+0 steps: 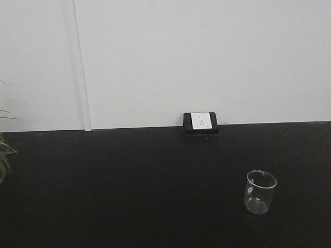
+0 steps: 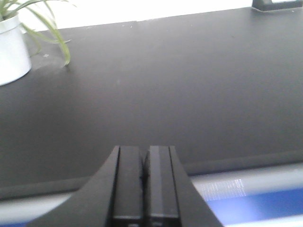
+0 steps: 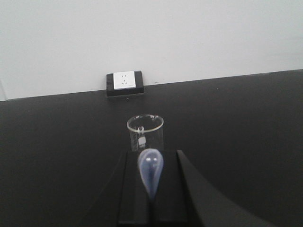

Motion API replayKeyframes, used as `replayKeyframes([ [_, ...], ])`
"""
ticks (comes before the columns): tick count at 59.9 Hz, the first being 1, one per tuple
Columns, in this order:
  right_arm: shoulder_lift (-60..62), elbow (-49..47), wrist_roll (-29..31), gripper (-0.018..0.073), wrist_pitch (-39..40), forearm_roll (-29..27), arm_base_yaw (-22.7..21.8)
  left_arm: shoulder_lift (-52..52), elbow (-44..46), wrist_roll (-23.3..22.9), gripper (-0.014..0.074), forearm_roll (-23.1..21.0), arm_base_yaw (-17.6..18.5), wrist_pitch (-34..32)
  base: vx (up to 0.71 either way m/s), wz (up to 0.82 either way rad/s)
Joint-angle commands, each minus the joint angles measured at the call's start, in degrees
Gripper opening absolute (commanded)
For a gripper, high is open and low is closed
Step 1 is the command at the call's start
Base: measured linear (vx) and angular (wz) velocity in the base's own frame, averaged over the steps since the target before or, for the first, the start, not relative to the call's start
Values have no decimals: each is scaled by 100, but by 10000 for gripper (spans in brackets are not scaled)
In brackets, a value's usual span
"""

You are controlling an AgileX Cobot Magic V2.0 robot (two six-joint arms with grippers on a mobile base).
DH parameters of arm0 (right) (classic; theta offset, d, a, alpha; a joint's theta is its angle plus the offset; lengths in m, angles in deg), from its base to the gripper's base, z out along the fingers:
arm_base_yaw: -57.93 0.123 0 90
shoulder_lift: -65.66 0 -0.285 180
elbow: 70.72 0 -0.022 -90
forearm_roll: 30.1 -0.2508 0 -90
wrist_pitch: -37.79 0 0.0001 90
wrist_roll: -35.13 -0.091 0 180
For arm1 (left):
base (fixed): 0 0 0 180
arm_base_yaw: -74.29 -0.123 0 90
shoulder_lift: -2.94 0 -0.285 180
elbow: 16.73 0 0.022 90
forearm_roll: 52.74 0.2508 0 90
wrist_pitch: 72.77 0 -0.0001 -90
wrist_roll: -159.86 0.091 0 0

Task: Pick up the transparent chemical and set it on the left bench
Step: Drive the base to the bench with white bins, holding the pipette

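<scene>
The right jaws are pinching the pipette (image 3: 150,169): its rounded, translucent bulb is sticking up out of the gap between them, and the slim stem is running down between the two black pads and out of sight. In the right wrist view the pipette is hanging in front of the beaker (image 3: 145,133), on the camera's side of it. Whether it is touching the glass I cannot tell. The beaker is standing upright on the black desk (image 3: 246,123), rim up, and is looking empty. Behind the beaker, where the desk is meeting the white wall (image 3: 199,38), a white socket (image 3: 124,81) is sitting in a black housing. The left jaws are pressing together with nothing between them, hovering over the desk's front edge. A plant (image 2: 45,26) in a white pot (image 2: 10,52) is standing well to the left of the beaker, its thin green leaves drooping over the desk. In the front view only its leaf tips are showing
</scene>
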Motion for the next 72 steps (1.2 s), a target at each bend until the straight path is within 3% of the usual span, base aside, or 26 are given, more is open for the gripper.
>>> replayKeyframes([
  [1, -14, -174, 17, 0, 451, -3, -26, -110, -93, -45, -3, -4, 10, -449, -39, 4],
  [41, -14, -174, 17, 0, 451, -3, -26, -110, -93, -45, -3, -4, 10, -449, -39, 6],
  [72, -14, -174, 17, 0, 451, -3, -26, -110, -93, -45, -3, -4, 10, -449, -21, 65],
])
